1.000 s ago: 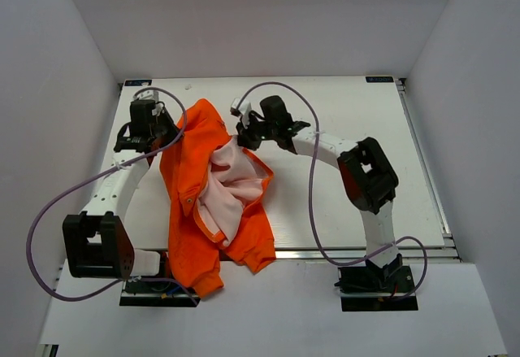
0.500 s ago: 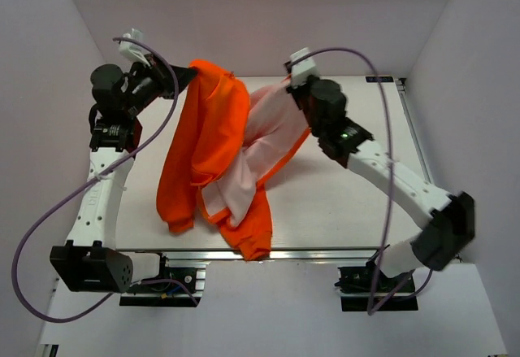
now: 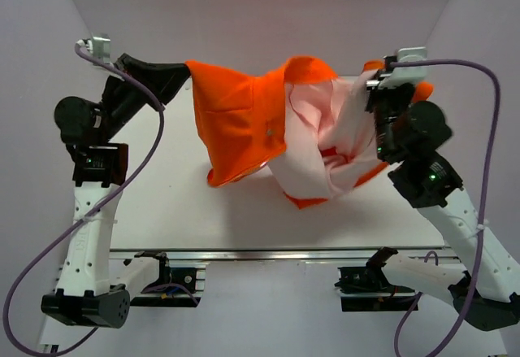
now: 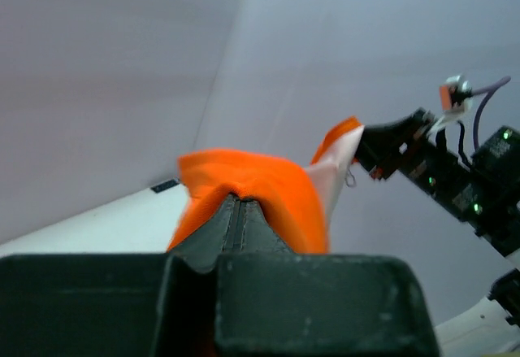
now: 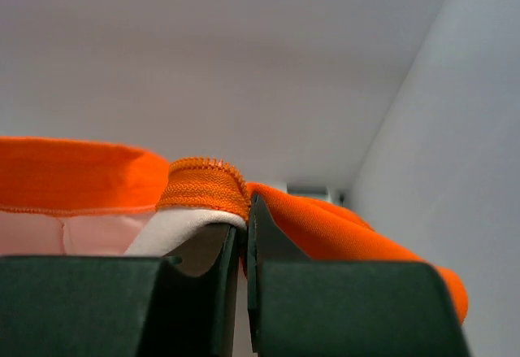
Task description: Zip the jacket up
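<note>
Jacket (image 3: 244, 121): hangs stretched between both grippers above the table's (image 3: 203, 219) far half, front open, pink lining (image 3: 325, 145) showing toward the right.
Left gripper (image 4: 239, 211): fingers clamped on an orange fold, high at the far left.
Right gripper (image 5: 242, 219): fingers pinched together on an orange hem, far right.
Lowest folds: may brush the table; hard to tell.
Cables (image 3: 439, 62): purple, looping along each arm.

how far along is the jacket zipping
Done: the left claw and right claw are each shut on an edge of the jacket. In hand: it hangs spread between them above the table. Left: the front gapes open, pink lining showing, so all the zipping remains.
</note>
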You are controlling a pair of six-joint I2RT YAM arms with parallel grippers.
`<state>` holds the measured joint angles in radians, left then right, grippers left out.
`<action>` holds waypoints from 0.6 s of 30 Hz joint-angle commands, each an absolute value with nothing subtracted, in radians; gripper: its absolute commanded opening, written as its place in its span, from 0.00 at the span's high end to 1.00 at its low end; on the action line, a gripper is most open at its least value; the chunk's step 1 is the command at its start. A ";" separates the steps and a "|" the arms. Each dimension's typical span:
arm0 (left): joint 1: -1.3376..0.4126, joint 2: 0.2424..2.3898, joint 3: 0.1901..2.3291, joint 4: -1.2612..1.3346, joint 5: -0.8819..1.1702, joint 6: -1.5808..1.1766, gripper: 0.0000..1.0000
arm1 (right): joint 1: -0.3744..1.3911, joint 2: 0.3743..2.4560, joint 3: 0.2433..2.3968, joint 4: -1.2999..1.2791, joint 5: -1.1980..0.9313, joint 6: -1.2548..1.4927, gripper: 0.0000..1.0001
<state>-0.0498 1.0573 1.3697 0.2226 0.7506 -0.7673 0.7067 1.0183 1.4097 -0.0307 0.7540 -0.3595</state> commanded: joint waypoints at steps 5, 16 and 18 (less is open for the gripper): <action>-0.049 1.218 0.974 0.162 0.620 -0.753 1.00 | 0.706 1.023 0.984 -0.523 0.598 0.282 0.88; -0.051 1.423 0.860 -0.104 0.397 -0.591 1.00 | 0.704 0.977 0.908 -0.393 0.340 0.046 0.11; -0.051 1.459 0.908 -0.205 0.350 -0.552 0.70 | 0.693 1.002 0.954 -0.367 0.380 0.019 0.10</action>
